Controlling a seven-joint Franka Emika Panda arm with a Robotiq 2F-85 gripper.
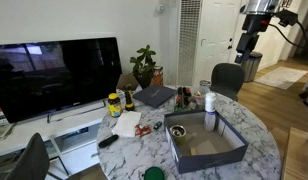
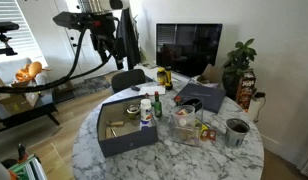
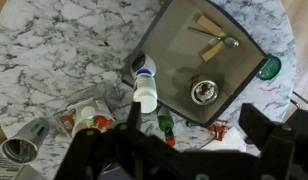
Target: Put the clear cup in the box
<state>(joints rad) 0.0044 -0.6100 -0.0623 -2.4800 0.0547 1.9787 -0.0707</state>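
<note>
The clear cup (image 3: 90,115), whitish with a reddish patch, stands on the marble table left of a white bottle (image 3: 144,90). It also shows in both exterior views (image 2: 184,121) (image 1: 196,99). The box (image 3: 164,35), dark-walled with a grey floor, holds the bottle, a small open can and some utensils. It shows in both exterior views (image 1: 230,153) (image 2: 124,139). My gripper (image 3: 194,130) is open and empty, high above the table (image 1: 247,45) (image 2: 104,32), well away from the cup.
A green bottle with a red cap (image 3: 166,127) stands by the box corner. A metal cup (image 3: 24,148) stands past the clear cup. A flat dark slab (image 1: 154,96), a plant (image 1: 146,66), a TV (image 1: 54,75) and chairs (image 1: 227,78) surround the round table.
</note>
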